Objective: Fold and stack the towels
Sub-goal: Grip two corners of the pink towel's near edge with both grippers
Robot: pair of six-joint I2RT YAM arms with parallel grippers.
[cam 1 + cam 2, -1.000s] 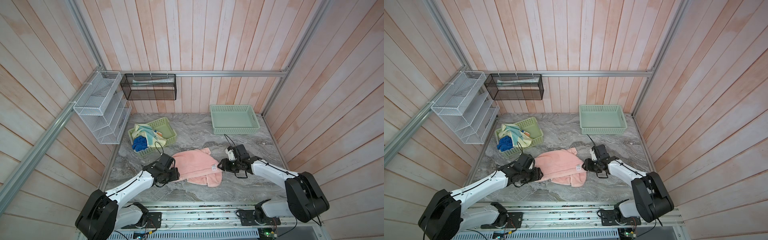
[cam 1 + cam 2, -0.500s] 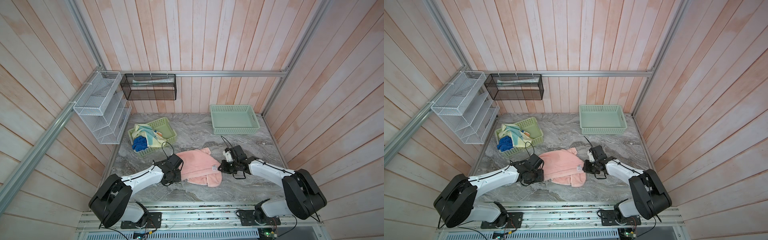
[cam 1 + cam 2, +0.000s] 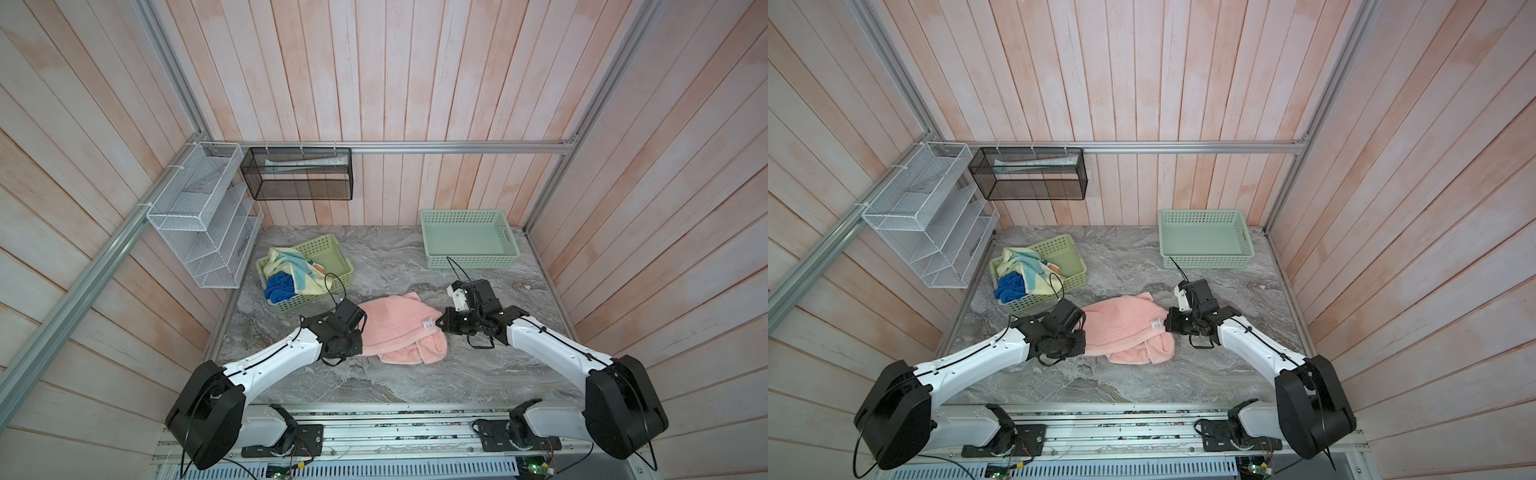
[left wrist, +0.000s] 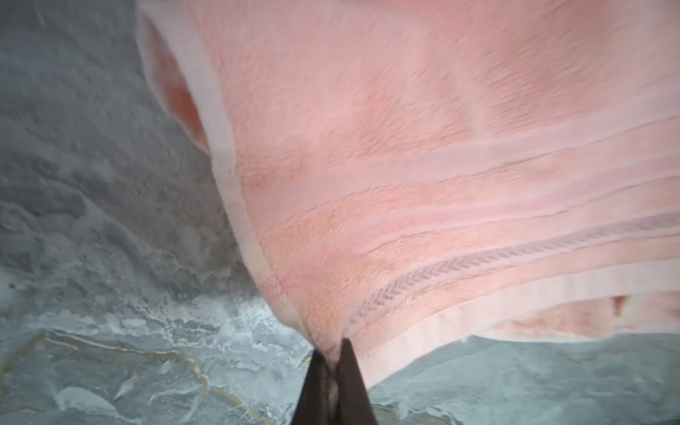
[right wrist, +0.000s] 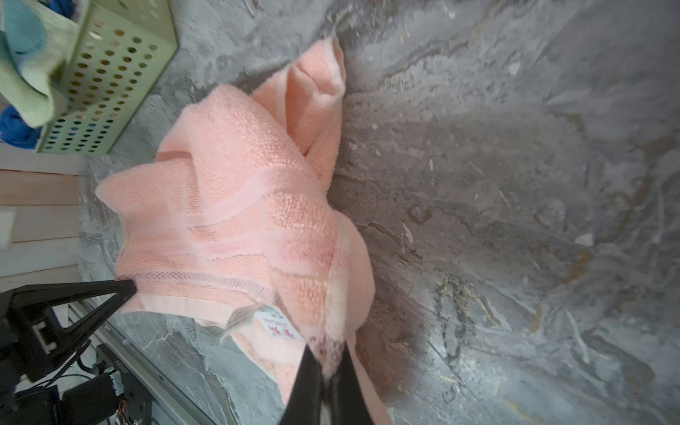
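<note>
In both top views the pink towel [image 3: 401, 328] [image 3: 1125, 326] lies rumpled mid-tabletop [image 3: 415, 382] [image 3: 1142, 382], stretched between the two arms. The left end effector [image 3: 360, 337] [image 3: 1082, 338] sits at its left edge and the right end effector [image 3: 439, 324] [image 3: 1168, 322] at its right edge, by the white label [image 3: 428, 322].

Behind and to the left, the lime basket [image 3: 332, 249] [image 3: 1065, 243] holds a yellow-and-teal towel [image 3: 291, 270] [image 3: 1023, 266] and a blue towel [image 3: 278, 289] [image 3: 1009, 289], heaped at its near end. The pale green basket [image 3: 469, 261] [image 3: 1208, 262] stands at the back right, well apart from the pink towel.

In the left wrist view, the left end effector [image 4: 333, 355] is pressed together on a bunched corner of the pink towel [image 4: 404, 165], which is lifted off the tabletop [image 4: 92, 184].

In the right wrist view, the right end effector [image 5: 327, 362] pinches the hem of the pink towel [image 5: 228, 191] just beside the label [image 5: 272, 323]. The left end effector [image 5: 127, 287] grips the neighbouring corner, with the lime basket [image 5: 110, 81] beyond.
</note>
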